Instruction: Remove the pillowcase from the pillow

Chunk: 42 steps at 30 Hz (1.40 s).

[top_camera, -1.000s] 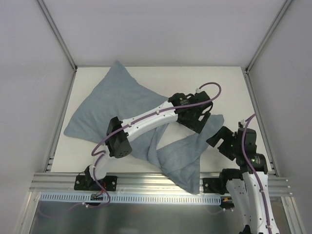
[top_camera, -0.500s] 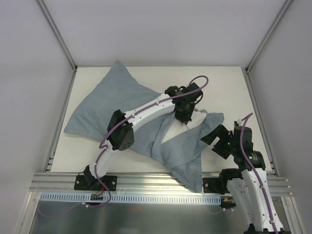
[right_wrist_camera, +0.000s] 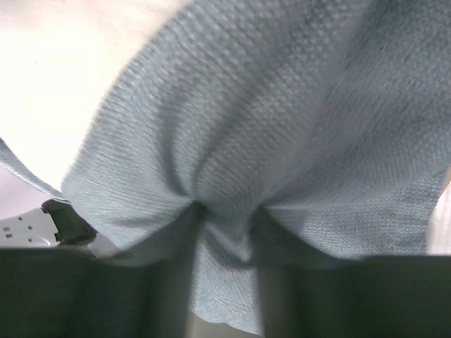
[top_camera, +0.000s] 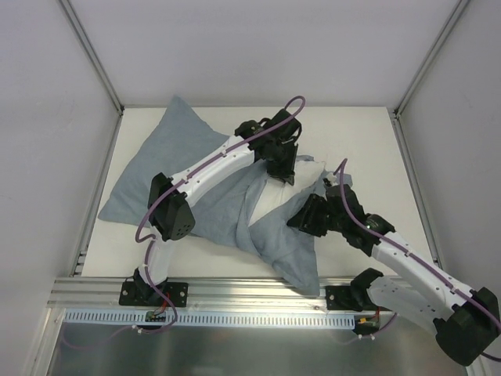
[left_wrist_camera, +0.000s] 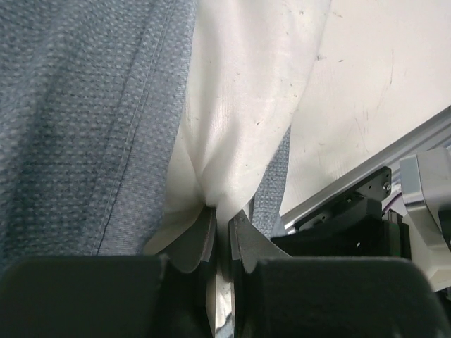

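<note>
The blue-grey pillowcase (top_camera: 180, 168) lies across the left and middle of the table, its open end bunched toward the near right. White pillow (top_camera: 304, 174) fabric shows out of that opening. My left gripper (top_camera: 282, 174) is at the opening, shut on a pinch of the white pillow (left_wrist_camera: 239, 105) with the pillowcase (left_wrist_camera: 77, 120) to its left; in its wrist view the left gripper (left_wrist_camera: 222, 218) has the cloth drawn tight between the pads. My right gripper (top_camera: 304, 219) is just below, and in its wrist view the right gripper (right_wrist_camera: 225, 225) is closing on a fold of pillowcase (right_wrist_camera: 268, 105).
The white table (top_camera: 360, 141) is bounded by an aluminium rail (top_camera: 235, 291) at the near edge and slanted frame posts at the back corners. A corner of the pillowcase hangs over the near rail. The right arm's black link (left_wrist_camera: 352, 225) shows close to the left gripper.
The left gripper closed on the pillow and pulled back toward the far side, baring white fabric. The right arm reached in leftward and began closing on the pillowcase edge.
</note>
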Motion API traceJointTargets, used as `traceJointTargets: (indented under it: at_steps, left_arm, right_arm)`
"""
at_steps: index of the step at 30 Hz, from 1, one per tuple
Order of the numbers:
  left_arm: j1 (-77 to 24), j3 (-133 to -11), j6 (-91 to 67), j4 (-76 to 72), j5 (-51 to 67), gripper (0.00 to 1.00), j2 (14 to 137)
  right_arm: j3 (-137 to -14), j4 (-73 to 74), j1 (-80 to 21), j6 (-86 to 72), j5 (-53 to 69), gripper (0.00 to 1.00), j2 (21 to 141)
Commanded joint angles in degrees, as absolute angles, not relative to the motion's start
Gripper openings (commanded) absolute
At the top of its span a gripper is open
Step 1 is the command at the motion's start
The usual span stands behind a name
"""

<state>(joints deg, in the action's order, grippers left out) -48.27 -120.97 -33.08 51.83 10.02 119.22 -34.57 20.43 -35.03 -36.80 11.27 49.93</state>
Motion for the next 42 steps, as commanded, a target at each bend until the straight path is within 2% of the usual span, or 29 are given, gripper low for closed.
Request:
traceJointTargets:
  at_steps: [1,2,4,10,12,13,14,19,25,32,38,42]
  left_arm:
    - [-46.8,-121.3,-34.3,48.7,12.6,0.0,113.6]
    - [-46.1,-121.1,-34.3,48.5,12.2,0.0,113.3]
    - [-43.7,-120.9,-33.9,48.5,12.3,0.0,112.3]
    - [-36.7,-121.3,-33.9,48.7,13.1,0.0,111.9]
    - [-34.5,-120.8,-34.2,48.6,12.7,0.0,111.6]
    - [-33.8,-120.6,-34.2,48.5,12.7,0.0,111.4]
    - [-33.1,-120.4,-34.2,48.5,12.7,0.0,111.4]
    - [-30.0,-120.6,-34.4,48.5,13.3,0.0,110.0]
    - [-27.0,-124.0,-35.4,48.5,14.7,0.0,109.7]
    - [-21.9,-125.1,-38.6,48.3,24.1,0.0,106.7]
    - [-21.5,-124.2,-40.3,46.4,29.0,0.0,104.0]
    - [-26.3,-118.5,-40.9,44.9,27.9,0.0,102.7]
  right_arm:
    - [-34.4,15.8,-38.3,-39.9,7.6,0.26,50.9]
    - [-33.8,15.7,-38.8,-40.2,7.2,0.16,50.8]
    - [-32.8,16.5,-40.1,-40.7,6.2,0.01,49.7]
    - [-31.3,21.7,-42.7,-40.5,3.1,0.01,44.7]
    - [-30.9,24.9,-43.2,-40.5,2.2,0.11,43.0]
    - [-30.2,25.7,-43.5,-40.3,1.8,0.08,42.5]
    - [-29.5,26.4,-43.7,-40.1,1.4,0.01,41.7]
    - [-24.6,24.6,-44.1,-40.8,2.0,0.01,36.5]
    - [-21.4,26.7,-46.6,-43.0,0.4,0.01,38.5]
    - [-19.2,22.6,-47.6,-44.7,-5.8,0.01,45.0]
    - [-29.4,18.9,-47.4,-38.8,-9.5,0.01,61.1]
    - [-37.0,18.6,-40.6,-31.4,-9.7,0.01,68.4]
